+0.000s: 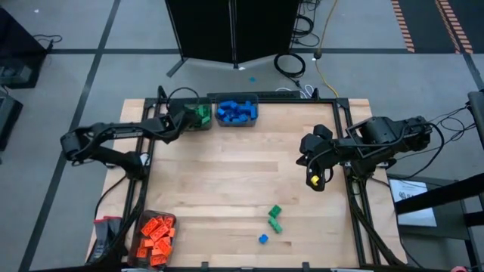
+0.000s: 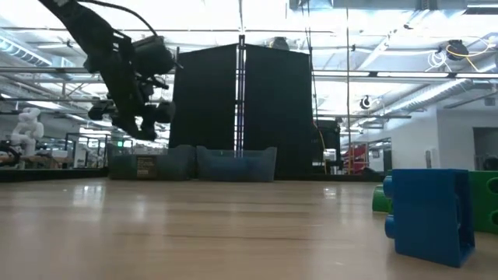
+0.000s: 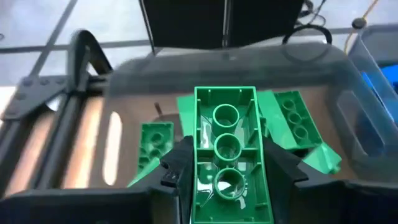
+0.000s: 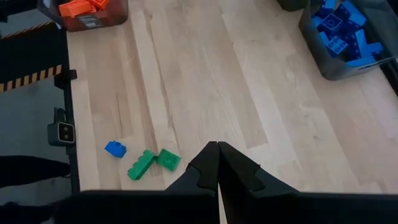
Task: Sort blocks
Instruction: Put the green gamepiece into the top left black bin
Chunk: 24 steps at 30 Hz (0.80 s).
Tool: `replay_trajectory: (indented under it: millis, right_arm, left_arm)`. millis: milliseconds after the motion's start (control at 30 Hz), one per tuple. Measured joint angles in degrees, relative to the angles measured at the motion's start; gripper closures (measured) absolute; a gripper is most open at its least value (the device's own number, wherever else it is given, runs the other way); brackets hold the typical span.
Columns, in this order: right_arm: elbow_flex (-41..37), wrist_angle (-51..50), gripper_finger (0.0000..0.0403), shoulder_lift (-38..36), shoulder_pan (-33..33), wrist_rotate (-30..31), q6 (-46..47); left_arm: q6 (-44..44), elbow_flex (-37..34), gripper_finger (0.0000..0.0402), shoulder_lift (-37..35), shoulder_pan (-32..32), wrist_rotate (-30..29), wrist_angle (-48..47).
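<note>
The left arm is reaching from the table's left edge toward the far left corner, its elbow bent outward and its wrist angling down. The left gripper (image 1: 184, 117) is clamping its two dark fingers (image 3: 180, 163) against the sides of a green block (image 3: 228, 155) — the block is standing lengthwise between them, hollow underside facing the wrist camera. The right arm is waiting above the table's right side, forearm folded inward, and the right gripper (image 4: 218, 163) is pointing down — its fingers pressed together, holding nothing.
</note>
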Motion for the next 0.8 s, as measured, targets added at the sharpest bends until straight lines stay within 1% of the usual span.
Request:
replay_trajectory:
  millis: [233,300,400,467,567,633,700,800]
  right_arm:
    - [0.0,0.51,0.0403,0.0,0.0,-0.03,0.07]
    - [0.0,0.49,0.0403,0.0,0.0,-0.03,0.07]
    - [0.0,0.5,0.0403,0.0,0.0,-0.03,0.07]
    - [0.0,0.48,0.0403,0.0,0.0,-0.03,0.07]
    - [0.0,0.48,0.0403,0.0,0.0,-0.03,0.05]
    - [0.0,0.48,0.0403,0.0,0.0,-0.03,0.07]
    - [0.0,0.48,0.0403,0.0,0.0,-0.03,0.07]
    - [0.0,0.47,0.0403,0.0,0.0,-0.03,0.07]
  left_arm:
    - [0.01,0.02,0.028,1.98,1.38,2.0,1.22]
    - [0.97,0.02,0.0245,1.96,1.42,2.03,1.82]
    - [1.87,0.04,0.0165,1.94,1.43,2.48,2.13]
    - [2.0,0.04,0.0119,1.94,1.41,3.25,2.11]
    - [4.31,0.04,0.007,1.77,1.43,5.84,2.14]
    - [4.54,0.4,0.0053,1.66,1.43,8.04,2.35]
    - [4.75,1.24,0.0047,1.27,1.42,11.53,2.73]
    - [9.84,2.71,0.0048,0.31,0.65,19.26,7.65]
